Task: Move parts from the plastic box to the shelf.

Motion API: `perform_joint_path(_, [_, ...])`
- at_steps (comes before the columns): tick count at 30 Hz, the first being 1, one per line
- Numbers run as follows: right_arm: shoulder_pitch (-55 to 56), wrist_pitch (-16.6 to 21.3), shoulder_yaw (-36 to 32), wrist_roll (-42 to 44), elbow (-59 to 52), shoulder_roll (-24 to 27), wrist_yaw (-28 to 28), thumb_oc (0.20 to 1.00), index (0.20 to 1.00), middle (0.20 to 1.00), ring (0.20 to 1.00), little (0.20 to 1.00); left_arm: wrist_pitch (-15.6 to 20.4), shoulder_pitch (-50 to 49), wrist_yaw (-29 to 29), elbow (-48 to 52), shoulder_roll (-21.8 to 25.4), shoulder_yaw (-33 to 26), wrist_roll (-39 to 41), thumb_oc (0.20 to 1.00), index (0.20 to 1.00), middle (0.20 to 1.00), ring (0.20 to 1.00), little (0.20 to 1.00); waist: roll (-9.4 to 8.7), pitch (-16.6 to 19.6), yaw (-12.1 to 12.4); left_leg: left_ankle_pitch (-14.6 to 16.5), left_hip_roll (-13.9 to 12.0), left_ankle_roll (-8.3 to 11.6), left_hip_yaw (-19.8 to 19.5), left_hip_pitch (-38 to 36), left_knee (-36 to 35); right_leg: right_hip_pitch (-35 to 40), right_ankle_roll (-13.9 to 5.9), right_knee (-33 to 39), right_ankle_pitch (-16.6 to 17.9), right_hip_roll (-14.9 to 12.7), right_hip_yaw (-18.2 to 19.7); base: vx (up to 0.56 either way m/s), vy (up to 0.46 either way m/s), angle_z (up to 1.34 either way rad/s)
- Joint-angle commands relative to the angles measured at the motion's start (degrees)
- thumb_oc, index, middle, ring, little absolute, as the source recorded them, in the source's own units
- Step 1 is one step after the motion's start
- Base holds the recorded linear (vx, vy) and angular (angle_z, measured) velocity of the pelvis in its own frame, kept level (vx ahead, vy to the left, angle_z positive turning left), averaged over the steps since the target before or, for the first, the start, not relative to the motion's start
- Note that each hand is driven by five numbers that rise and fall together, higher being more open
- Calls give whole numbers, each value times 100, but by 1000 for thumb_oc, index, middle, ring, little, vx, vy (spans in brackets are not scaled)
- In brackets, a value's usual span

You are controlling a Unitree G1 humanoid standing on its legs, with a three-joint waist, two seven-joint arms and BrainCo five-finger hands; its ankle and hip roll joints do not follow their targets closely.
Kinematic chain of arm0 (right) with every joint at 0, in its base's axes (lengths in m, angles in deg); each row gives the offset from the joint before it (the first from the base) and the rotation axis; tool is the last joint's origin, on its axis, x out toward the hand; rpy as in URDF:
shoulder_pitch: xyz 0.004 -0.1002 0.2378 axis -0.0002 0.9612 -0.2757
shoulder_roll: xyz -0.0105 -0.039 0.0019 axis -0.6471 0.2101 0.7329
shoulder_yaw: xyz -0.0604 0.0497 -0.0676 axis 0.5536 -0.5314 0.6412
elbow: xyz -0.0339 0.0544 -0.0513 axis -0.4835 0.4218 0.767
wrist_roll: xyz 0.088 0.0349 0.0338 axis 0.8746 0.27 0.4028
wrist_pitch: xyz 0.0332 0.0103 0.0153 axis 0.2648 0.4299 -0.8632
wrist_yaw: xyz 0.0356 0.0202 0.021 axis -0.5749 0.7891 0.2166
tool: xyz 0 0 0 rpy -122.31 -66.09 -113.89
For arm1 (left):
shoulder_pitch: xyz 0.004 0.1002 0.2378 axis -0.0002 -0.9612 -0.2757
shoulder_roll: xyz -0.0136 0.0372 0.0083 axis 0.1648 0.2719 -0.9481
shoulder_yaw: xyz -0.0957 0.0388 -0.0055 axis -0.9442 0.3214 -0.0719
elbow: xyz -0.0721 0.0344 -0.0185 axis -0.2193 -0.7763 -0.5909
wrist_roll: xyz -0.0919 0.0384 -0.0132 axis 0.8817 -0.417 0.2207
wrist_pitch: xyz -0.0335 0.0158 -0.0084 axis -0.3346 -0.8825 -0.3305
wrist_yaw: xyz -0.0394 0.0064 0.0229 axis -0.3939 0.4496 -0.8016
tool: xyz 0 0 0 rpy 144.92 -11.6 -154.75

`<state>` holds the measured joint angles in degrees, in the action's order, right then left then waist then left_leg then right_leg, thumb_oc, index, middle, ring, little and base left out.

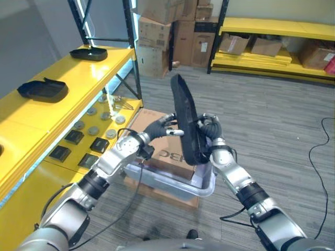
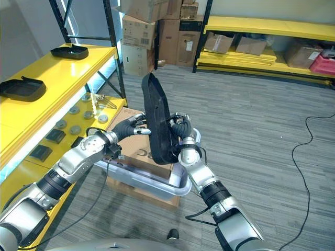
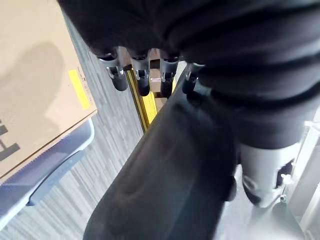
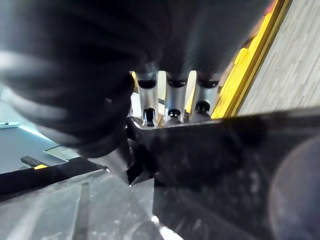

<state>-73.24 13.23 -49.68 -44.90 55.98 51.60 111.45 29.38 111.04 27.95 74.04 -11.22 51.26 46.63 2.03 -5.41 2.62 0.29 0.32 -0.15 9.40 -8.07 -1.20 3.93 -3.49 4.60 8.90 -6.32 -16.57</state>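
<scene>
A long black moulded part [image 1: 186, 117] stands on end above the grey plastic box [image 1: 172, 184], held by my right hand alone. My left hand [image 1: 159, 128] is open at its left edge. My right hand [image 1: 210, 132] grips the right side, its fingers [image 4: 172, 100] curled over the part's rim [image 4: 225, 165]. The yellow shelf [image 1: 68, 78] runs along the left, with two black parts [image 1: 44, 89] [image 1: 89, 52] lying on its top level.
A cardboard box [image 1: 149, 119] sits in the plastic box, with more cardboard under it. The shelf's lower level [image 1: 31, 172] holds several small black blocks and grey discs. Stacked cartons [image 1: 167, 36] and a yellow rack [image 1: 272, 47] stand at the back.
</scene>
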Motion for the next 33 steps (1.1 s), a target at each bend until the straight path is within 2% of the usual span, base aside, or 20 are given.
perform_joint_path(1, [-820,440,290,38,-55,-132,-27,200,200,200,200,200,10,341,122,-217,-389,362,377,1000,1000,1000,1000,1000,-73,408,77,107,-216,80,11,375,93,141,-746,-432,-767,-384,6,0,0,0])
perform_joint_path(7, [-910,399,355,74,16,-206,16,200,200,200,200,200,-320,138,393,-522,-686,421,1199,1000,1000,1000,1000,1000,-69,384,61,93,-226,70,27,356,100,148,-729,-447,-770,-370,27,0,0,0])
perform_joint_path(9, [-948,427,357,95,91,-226,-3,200,200,200,200,200,-242,64,497,-746,-836,443,1340,1000,1000,1000,1000,1000,-72,376,56,88,-232,67,32,352,98,143,-726,-454,-765,-368,27,0,0,0])
perform_joint_path(11, [-920,454,315,92,120,-268,-7,200,200,200,200,200,156,-62,468,-1235,-1045,408,1263,1000,1000,1000,1000,1000,-102,394,35,107,-234,62,54,350,104,130,-722,-465,-777,-365,43,36,-15,0])
perform_joint_path(12, [-913,439,307,80,107,-276,-1,200,200,200,200,200,220,-84,480,-1285,-1088,397,1252,1000,1000,1000,1000,1000,-108,392,33,110,-235,60,52,350,100,127,-719,-462,-778,-362,46,0,0,0])
perform_joint_path(14, [-895,408,311,60,90,-295,32,200,200,200,200,200,254,-109,541,-1309,-1152,378,1265,1000,1000,1000,1000,1000,-113,400,39,108,-230,62,41,358,93,124,-726,-450,-773,-362,48,0,0,0])
perform_joint_path(16, [-908,349,311,47,113,-338,148,200,200,200,200,200,382,-76,851,-1311,-1231,319,1246,1000,1000,1000,1000,1000,-118,377,49,112,-230,61,22,331,84,138,-737,-458,-772,-362,52,38,-19,-1])
perform_joint_path(18, [-924,342,292,73,195,-326,203,200,200,200,200,200,339,-54,1088,-1303,-1227,184,1484,1000,1000,1000,1000,1000,-117,380,72,118,-234,67,11,309,73,162,-735,-445,-776,-358,47,45,-4,0])
perform_joint_path(23, [-888,452,180,143,417,-221,303,200,200,200,200,200,489,-4,1122,-1364,-1080,-229,1307,1000,1000,1000,1000,1000,-112,390,152,130,-233,82,-20,303,100,196,-733,-430,-759,-365,4,38,7,0])
perform_joint_path(31, [-761,488,-63,200,445,59,666,200,200,200,200,200,661,-74,1335,-1009,-465,-823,1349,1000,1000,1000,1000,1000,-66,335,333,155,-186,87,-165,386,168,214,-739,-431,-740,-414,-115,5,5,0])
perform_joint_path(33, [-711,444,-163,193,402,133,735,200,200,200,200,200,597,-164,1275,-876,-309,-1039,1459,1000,1000,1000,1000,1000,-52,316,379,158,-177,83,-190,397,172,222,-732,-432,-743,-426,-150,1,14,2])
